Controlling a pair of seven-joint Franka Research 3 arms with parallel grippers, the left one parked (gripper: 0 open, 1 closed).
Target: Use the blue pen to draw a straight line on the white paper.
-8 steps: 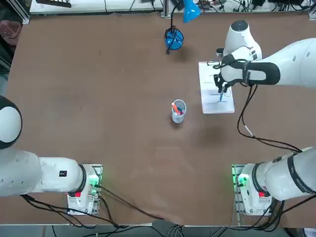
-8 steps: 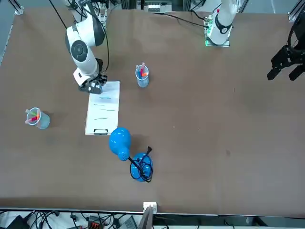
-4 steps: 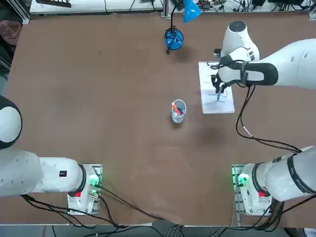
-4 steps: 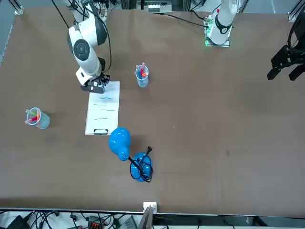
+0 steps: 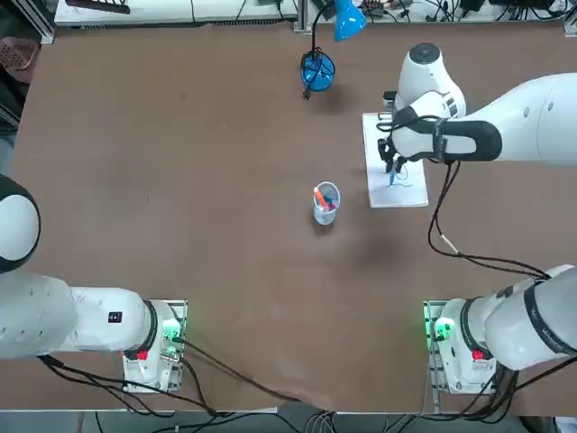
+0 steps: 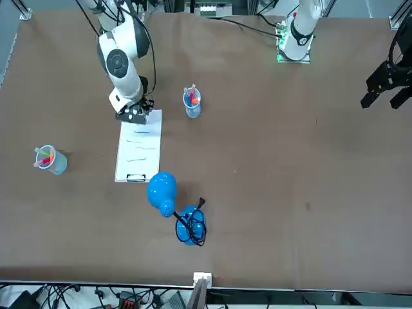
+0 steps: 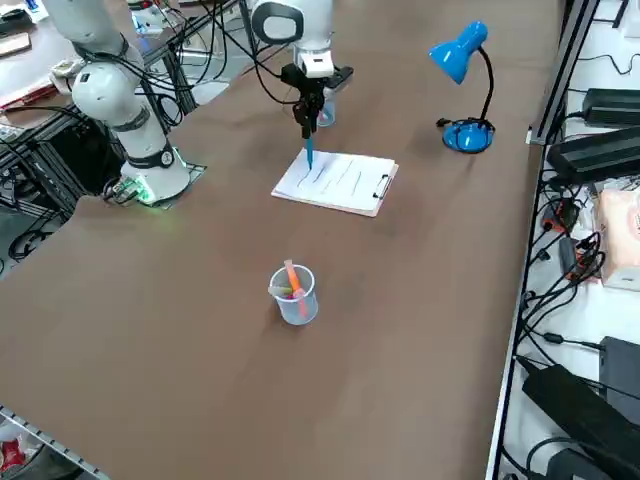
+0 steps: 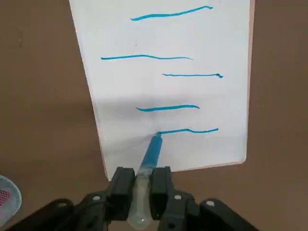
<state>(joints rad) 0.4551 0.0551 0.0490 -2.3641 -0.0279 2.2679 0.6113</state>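
Note:
The white paper (image 8: 192, 91) lies on its clipboard with several blue lines drawn across it. My right gripper (image 8: 142, 180) is shut on the blue pen (image 8: 151, 154), which points down with its tip on the paper at one end of the line nearest the sheet's lower edge (image 8: 190, 130). From overhead, the gripper (image 5: 393, 162) hangs over the near left part of the paper (image 5: 410, 194), with the pen (image 5: 394, 177) below it. The right side view shows the pen (image 7: 309, 150) standing nearly upright on the sheet (image 7: 345, 185).
A clear cup of pens (image 5: 325, 202) stands just left of the paper. A second cup of pens (image 7: 295, 293) sits further to the robot's right. A blue desk lamp (image 5: 317, 70) stands at the far edge, left of the clip (image 7: 382, 184).
My right gripper has slid the pen across the paper toward its left edge in the top view, and the wrist has moved with it.

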